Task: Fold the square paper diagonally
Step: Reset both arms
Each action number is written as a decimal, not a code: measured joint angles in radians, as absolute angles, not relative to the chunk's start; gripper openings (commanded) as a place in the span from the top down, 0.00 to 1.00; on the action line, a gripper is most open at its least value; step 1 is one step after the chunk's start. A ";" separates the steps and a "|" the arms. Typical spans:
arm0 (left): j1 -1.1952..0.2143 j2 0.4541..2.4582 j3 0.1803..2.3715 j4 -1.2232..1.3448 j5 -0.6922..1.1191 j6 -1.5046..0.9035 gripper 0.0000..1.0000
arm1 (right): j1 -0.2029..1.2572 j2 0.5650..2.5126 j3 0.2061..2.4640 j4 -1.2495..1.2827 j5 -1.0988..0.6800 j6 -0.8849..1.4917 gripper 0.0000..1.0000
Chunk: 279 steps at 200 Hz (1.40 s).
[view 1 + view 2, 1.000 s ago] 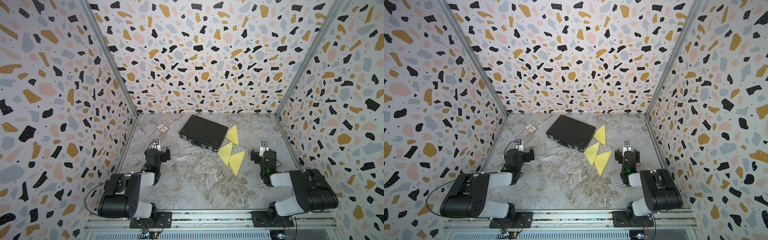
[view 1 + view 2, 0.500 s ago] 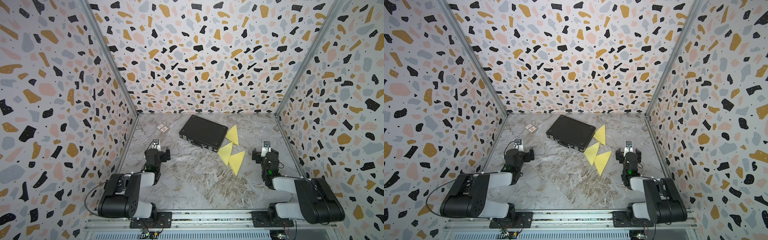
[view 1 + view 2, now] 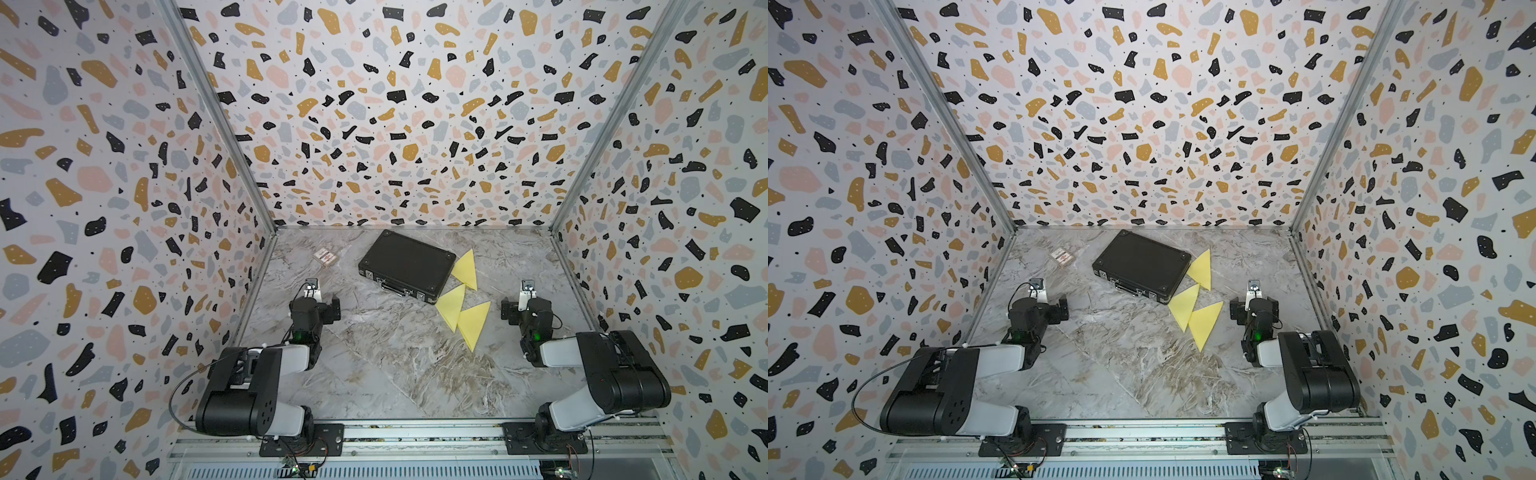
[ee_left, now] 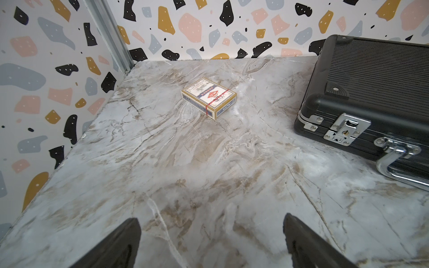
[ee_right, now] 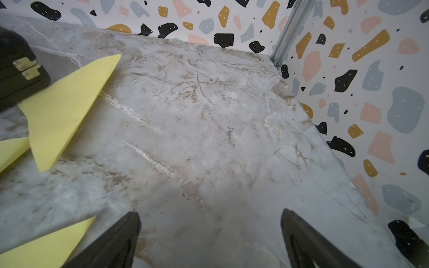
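Far triangle [image 3: 466, 270]: yellow paper, folded flat on the diagonal, lying on the marble tabletop [image 3: 374, 353] on my right-hand side. Its square corner sits against the black case [image 3: 407, 264]; from my right wrist view [image 5: 65, 104] I can't tell whether it's tucked under. Middle triangle [image 3: 452, 305]: same yellow, flat, just off the case's near corner, its tip touching the far one. Near triangle [image 3: 473, 324]: same yellow, flat, touching the middle one along one side, sharp tip pointing toward me. All three show in both top views.
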State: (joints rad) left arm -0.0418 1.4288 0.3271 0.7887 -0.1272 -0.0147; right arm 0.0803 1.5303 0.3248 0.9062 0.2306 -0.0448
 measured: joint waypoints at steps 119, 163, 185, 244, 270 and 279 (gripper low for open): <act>-0.042 1.429 0.327 0.789 -0.127 -0.015 0.01 | 0.069 1.531 0.338 0.886 0.163 -0.046 0.01; -0.042 1.429 0.327 0.789 -0.127 -0.015 0.01 | 0.069 1.531 0.338 0.887 0.160 -0.046 0.00; -0.042 1.429 0.327 0.789 -0.127 -0.015 0.01 | 0.069 1.515 0.327 0.892 0.161 -0.045 0.01; -0.042 1.429 0.327 0.789 -0.127 -0.015 0.01 | 0.069 1.269 0.232 0.912 0.197 -0.033 0.00; -0.042 1.429 0.327 0.789 -0.127 -0.015 0.01 | 0.069 1.304 0.232 0.914 0.207 -0.030 0.01; -0.042 1.429 0.327 0.789 -0.127 -0.015 0.01 | 0.069 1.333 0.234 0.918 0.207 -0.029 0.01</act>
State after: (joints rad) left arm -0.0418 1.4288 0.3271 0.7887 -0.1272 -0.0147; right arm 0.0692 1.3331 0.2344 0.9184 0.2066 -0.0292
